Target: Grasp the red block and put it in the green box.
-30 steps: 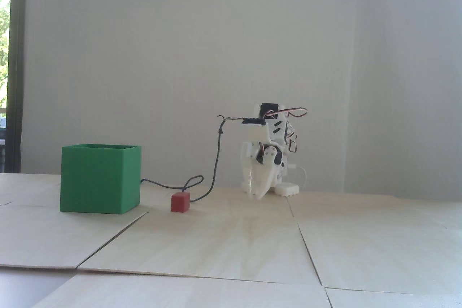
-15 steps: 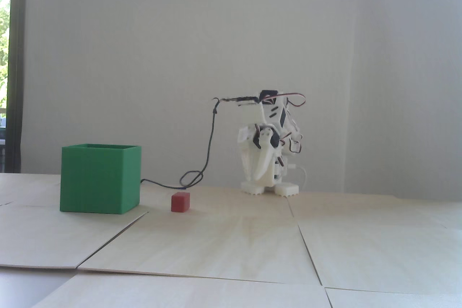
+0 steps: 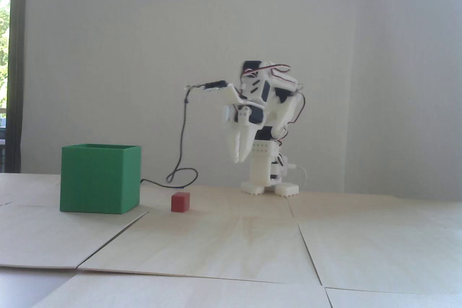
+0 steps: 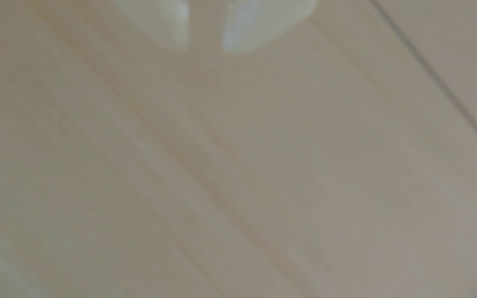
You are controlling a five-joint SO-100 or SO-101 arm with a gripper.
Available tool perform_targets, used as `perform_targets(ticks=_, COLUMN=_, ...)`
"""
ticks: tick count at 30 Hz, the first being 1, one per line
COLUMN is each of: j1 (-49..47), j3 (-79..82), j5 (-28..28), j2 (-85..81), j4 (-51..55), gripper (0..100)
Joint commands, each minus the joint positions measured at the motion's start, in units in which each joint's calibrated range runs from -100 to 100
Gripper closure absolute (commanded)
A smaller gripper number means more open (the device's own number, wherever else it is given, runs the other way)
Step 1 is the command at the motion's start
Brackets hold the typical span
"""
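Observation:
The red block sits on the wooden table, just right of the green box and apart from it. The box stands upright with its top open. My gripper hangs in the air in front of the arm's base, fingers pointing down, well to the right of and above the block. In the wrist view the two white fingertips show at the top edge with a narrow gap of bare wood between them; my gripper holds nothing. Block and box are out of the wrist view.
A thin black cable hangs from the wrist and loops on the table behind the block, running behind the box. The arm's white base stands at the back. Seams divide the wooden panels; one dark seam crosses the wrist view.
The arm has risen from its folded pose near the table. The gripper lifted up and swung a little left, and the cable loop shifted with it. Block and box have not moved.

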Motion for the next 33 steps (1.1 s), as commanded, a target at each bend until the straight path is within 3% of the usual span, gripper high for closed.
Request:
perform_targets(ticks=1, j1=3.13, j3=-14.89, j5=-0.45, j2=13.73, j4=-0.89, gripper=97)
perform_targets(ticks=12, j1=7.55, j3=-22.96, j5=-0.61, j2=30.31, j4=-1.56, gripper=97)
perform_targets(ticks=20, j1=1.44, j3=-28.91, j5=-5.56, j2=35.52, j4=-3.84, gripper=97)
perform_targets(ticks=29, j1=-0.01, j3=-37.52, j5=-5.87, j2=45.07, j4=-4.34, gripper=97)
perform_targets(ticks=33, j1=-1.21, j3=-36.98, j5=-5.82, j2=45.47, j4=-10.16, gripper=98)
